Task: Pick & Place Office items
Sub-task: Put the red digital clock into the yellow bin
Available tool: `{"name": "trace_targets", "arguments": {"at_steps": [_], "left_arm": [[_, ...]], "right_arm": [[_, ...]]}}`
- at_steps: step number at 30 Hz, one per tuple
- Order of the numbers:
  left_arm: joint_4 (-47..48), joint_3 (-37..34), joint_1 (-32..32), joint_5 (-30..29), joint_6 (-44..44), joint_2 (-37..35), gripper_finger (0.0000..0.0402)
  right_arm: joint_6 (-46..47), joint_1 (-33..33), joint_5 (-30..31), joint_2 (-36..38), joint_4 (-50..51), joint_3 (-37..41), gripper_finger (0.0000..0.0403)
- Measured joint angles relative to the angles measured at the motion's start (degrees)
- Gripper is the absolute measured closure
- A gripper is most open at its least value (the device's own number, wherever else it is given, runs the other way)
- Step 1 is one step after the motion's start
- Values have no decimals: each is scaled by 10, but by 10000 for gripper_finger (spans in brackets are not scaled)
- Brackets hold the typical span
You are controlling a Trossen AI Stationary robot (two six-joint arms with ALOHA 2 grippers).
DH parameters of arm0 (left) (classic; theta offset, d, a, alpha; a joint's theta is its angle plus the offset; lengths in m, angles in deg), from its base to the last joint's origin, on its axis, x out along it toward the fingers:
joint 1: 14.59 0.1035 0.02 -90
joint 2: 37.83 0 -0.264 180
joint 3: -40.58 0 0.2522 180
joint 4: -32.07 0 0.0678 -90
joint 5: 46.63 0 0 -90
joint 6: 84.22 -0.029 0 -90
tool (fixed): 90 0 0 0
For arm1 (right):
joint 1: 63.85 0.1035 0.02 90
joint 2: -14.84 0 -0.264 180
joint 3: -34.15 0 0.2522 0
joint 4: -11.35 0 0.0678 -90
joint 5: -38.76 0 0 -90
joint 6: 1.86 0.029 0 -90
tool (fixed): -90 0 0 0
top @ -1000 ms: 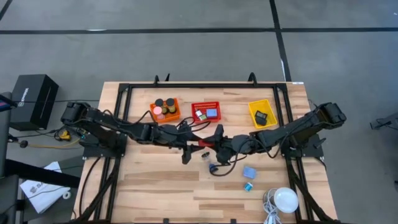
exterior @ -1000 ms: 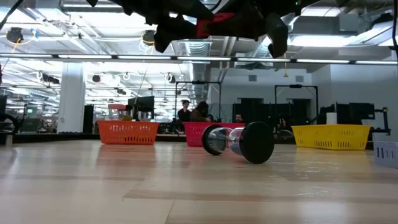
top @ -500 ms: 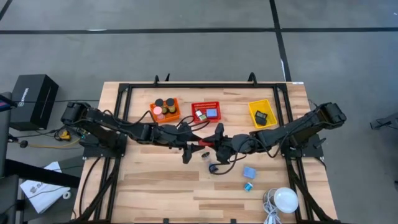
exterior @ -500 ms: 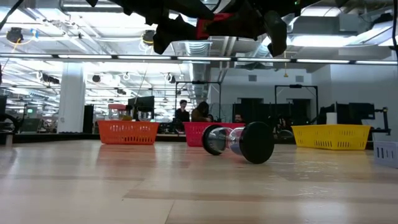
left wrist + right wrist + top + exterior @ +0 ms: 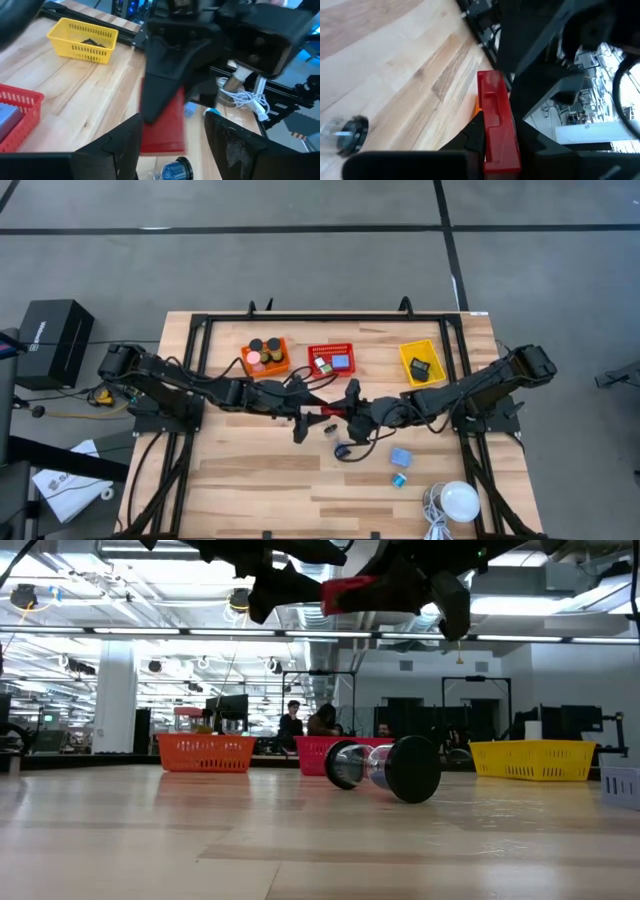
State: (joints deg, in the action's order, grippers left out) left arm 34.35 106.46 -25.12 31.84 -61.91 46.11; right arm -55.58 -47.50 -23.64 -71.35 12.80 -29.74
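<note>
Right gripper [image 5: 338,415] pinches the flat red rectangle [image 5: 496,120]; left gripper [image 5: 170,135] stands open around it. Baskets hold several items (four remain on the table [image 5: 250,480]).

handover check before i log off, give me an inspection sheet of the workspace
surface: pale wooden table top, black frame rails along its edges.
job's things: flat red plastic rectangle held above the table; dark-capped clear cylinder lying mid-table; small blue block.
clutter: orange mesh basket, red mesh basket, yellow mesh basket; white dome.
grippers: right end effector shut on the rectangle; left end effector open beside it.
cables: white cable near the dome.
surroundings: people seated far behind.
</note>
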Motion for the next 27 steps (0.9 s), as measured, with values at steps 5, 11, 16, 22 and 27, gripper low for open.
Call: {"name": "trace_targets", "arguments": {"at_steps": [5,11,16,22,27], "left_arm": [[0,0,0,-26,0,0,175],[2,0,0,-43,-20,0,169],[2,0,1,-52,-30,0,169],[2,0,6,-53,-30,0,169],[2,0,10,-55,-30,0,169]], "right_arm": [[13,0,57,0,25,0,350],[76,-4,184,0,118,0,356],[172,-13,269,0,252,0,342],[363,-47,341,3,481,0,355],[616,-96,339,12,708,0,354]]}}
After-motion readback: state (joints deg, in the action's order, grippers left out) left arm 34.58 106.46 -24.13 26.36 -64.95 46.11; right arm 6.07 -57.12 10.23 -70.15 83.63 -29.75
